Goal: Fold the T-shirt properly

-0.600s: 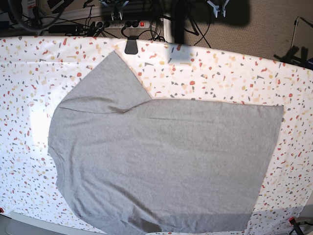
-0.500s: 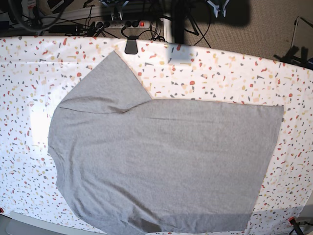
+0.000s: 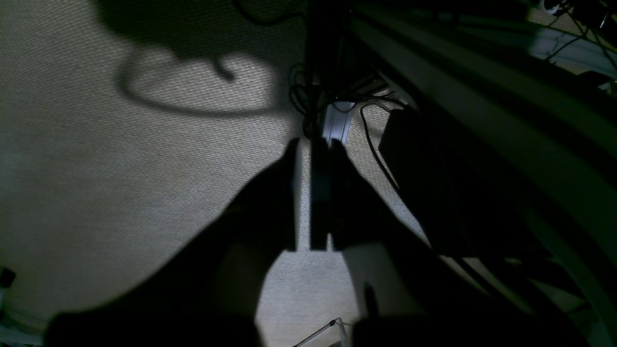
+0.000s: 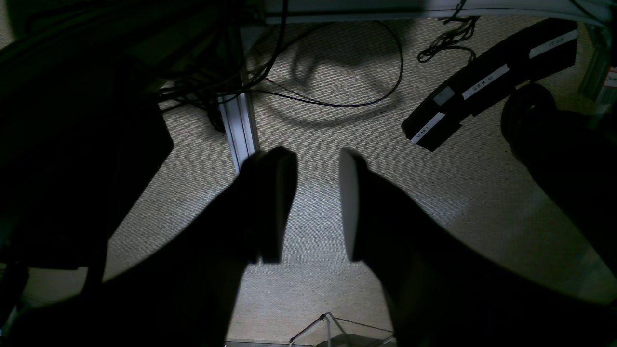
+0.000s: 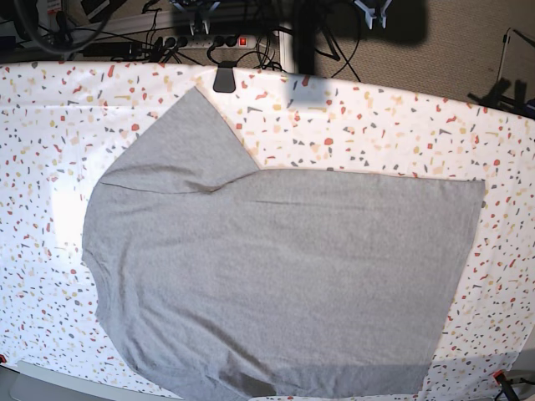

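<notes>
The T-shirt point(image 5: 276, 276) lies flat, plain grey side up, on the speckled white table point(image 5: 393, 125). One sleeve points toward the far edge, and its near hem reaches the table's front edge. Both arms are held high behind the table, away from the shirt, with only their tips showing at the top of the base view. In the left wrist view my left gripper point(image 3: 308, 144) is shut with nothing in it, over carpet. My right gripper point(image 4: 315, 154) is open, its fingers apart over carpet and empty. Neither wrist view shows the shirt.
A black clamp point(image 5: 224, 79) sits on the table's far edge. Behind the table lie a power strip point(image 5: 209, 39) and tangled cables. An aluminium post point(image 4: 236, 130) and a black labelled bar point(image 4: 487, 82) lie beyond the right gripper.
</notes>
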Controlling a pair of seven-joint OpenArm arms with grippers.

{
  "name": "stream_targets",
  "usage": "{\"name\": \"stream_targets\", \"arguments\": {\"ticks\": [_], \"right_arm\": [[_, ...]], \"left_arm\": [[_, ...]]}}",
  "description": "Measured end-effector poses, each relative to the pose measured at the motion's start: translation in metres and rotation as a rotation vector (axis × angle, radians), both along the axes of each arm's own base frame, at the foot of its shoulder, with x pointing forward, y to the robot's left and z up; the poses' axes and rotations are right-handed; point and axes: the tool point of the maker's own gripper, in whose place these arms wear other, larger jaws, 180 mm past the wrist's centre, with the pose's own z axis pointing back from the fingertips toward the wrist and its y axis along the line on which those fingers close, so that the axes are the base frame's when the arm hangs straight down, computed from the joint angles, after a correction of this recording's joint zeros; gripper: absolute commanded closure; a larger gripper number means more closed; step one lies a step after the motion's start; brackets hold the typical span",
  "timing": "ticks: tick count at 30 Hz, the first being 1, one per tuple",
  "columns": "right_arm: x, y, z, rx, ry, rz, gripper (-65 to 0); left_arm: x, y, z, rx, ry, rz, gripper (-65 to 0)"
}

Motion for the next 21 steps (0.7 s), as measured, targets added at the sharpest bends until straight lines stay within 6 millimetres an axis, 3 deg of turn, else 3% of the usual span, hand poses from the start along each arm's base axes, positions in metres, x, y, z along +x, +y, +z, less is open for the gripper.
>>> {"name": "stream_targets", "arguments": {"ticks": [21], "right_arm": [[-0.0002, 0.0000, 0.0000, 0.000, 0.000, 0.000, -20.0]], "left_arm": [[0.0014, 0.0003, 0.0001, 0.002, -0.008, 0.001, -4.1]]}}
